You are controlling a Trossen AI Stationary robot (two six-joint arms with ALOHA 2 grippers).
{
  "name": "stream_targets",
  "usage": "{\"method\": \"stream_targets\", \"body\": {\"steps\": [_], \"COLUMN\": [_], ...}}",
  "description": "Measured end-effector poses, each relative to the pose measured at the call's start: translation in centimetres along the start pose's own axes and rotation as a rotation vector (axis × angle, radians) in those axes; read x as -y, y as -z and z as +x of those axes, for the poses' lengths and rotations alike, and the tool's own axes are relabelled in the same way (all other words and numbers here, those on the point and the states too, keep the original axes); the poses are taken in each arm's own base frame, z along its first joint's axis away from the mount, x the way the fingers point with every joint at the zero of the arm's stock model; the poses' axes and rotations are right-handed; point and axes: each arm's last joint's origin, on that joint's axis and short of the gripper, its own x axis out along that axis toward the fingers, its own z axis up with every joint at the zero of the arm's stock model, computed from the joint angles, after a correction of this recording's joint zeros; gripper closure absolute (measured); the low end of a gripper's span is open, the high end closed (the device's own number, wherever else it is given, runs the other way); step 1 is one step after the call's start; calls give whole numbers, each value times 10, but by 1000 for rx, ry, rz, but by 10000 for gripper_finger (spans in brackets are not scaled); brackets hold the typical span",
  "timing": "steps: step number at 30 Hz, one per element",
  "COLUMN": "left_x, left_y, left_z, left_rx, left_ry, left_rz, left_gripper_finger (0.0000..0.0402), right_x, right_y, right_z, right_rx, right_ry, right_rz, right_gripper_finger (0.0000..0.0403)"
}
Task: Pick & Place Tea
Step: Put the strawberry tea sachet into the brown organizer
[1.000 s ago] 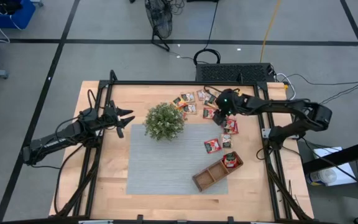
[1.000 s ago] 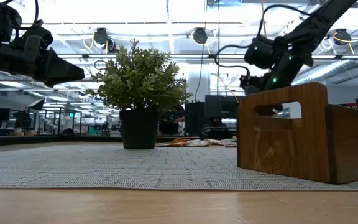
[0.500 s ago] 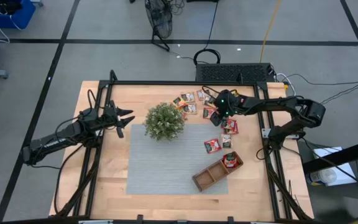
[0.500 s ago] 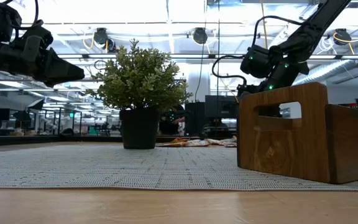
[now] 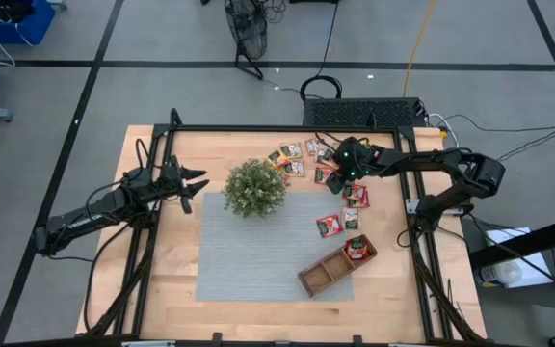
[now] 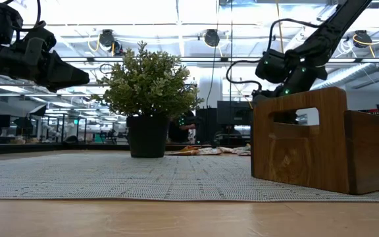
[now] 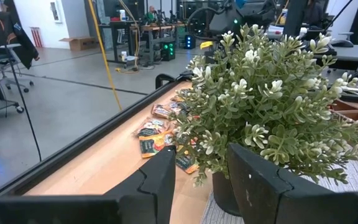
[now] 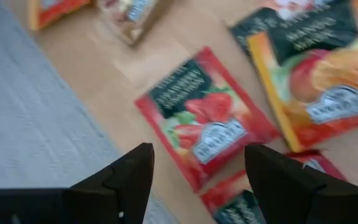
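Several tea sachets [image 5: 297, 159], red, orange and beige, lie flat on the bare wood at the table's far right; two more [image 5: 330, 226] rest by the grey mat's edge. One sachet [image 5: 357, 249] lies in the right compartment of the brown wooden tray [image 5: 321, 274]. My right gripper [image 8: 197, 180] hovers open, slanting down, just above a red sachet [image 8: 207, 134] and beside an orange one [image 8: 319, 81], touching neither. My left gripper [image 7: 201, 186] stands open and level at the table's left, facing the plant [image 7: 272, 106].
A potted plant [image 5: 254, 187] stands at the far edge of the grey mat [image 5: 258, 251], between the two arms. The tray sits on the mat's near right corner. A black frame [image 5: 258, 128] runs around the table.
My right gripper has edged a little down over the sachets, rolling its wrist slightly. The sachets have stayed where they lay.
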Motion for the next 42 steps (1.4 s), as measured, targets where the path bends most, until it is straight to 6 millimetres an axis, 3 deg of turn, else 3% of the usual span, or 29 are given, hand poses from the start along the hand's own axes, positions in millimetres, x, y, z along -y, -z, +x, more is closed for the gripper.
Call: {"method": "stream_targets", "body": {"steps": [7, 10, 14, 18, 24, 31, 35, 42], "left_x": [0, 0, 0, 0, 0, 0, 0, 0], "left_y": [0, 0, 0, 0, 0, 0, 0, 0], "left_z": [0, 0, 0, 0, 0, 0, 0, 0], "left_rx": [0, 0, 0, 0, 0, 0, 0, 0], "left_ry": [0, 0, 0, 0, 0, 0, 0, 0], "left_rz": [0, 0, 0, 0, 0, 0, 0, 0], "left_gripper_finger": [254, 254, 254, 254, 254, 254, 254, 254], "right_x": [-21, -35, -51, -51, -38, -28, -28, -28], "right_y": [-3, -16, -39, -56, -53, -43, -45, -45], "right_z": [-1, -11, -33, -42, -10, 31, 42, 45], "right_rx": [9, -22, -62, -111, -283, -432, -449, -463], "right_ry": [-48, -30, 121, 172, 159, 100, 101, 102], "right_rz": [-138, -215, -381, -465, -581, -564, -563, -560], "right_gripper_finger": [173, 178, 183, 183, 184, 180, 179, 200]}}
